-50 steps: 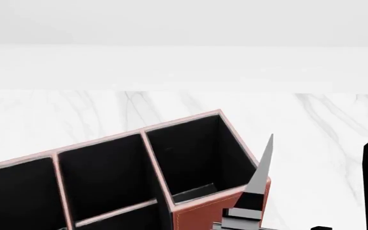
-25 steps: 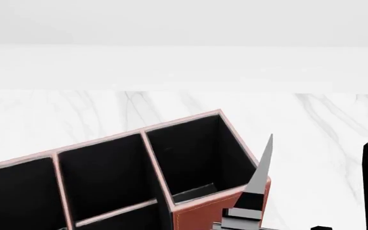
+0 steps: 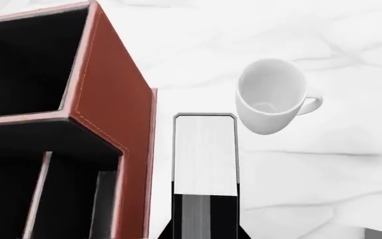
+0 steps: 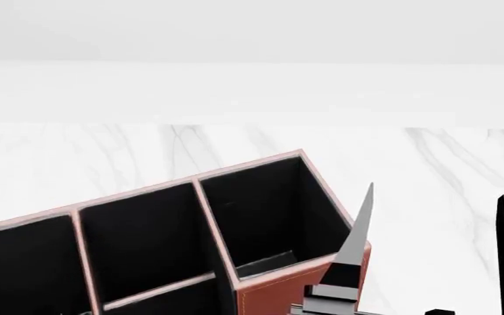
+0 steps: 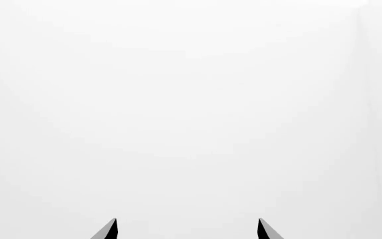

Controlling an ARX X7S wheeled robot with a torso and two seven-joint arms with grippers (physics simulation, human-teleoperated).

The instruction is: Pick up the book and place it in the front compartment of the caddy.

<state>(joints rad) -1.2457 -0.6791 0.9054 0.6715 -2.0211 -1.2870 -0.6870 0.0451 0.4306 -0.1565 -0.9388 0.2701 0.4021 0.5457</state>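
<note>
Change since 1 s back: none visible in head view.
Book [image 3: 205,152]: upright, white page edge up, just beside caddy [image 3: 108,107] outer wall, near mug [image 3: 271,97]; outside every compartment.
Left gripper [image 3: 205,231]: clamped on book's upper end, by the look of it.
Right gripper [image 4: 436,230]: fingers spread, holding nothing.
Progress: grasp done; lift and placing into front compartment left.
</note>
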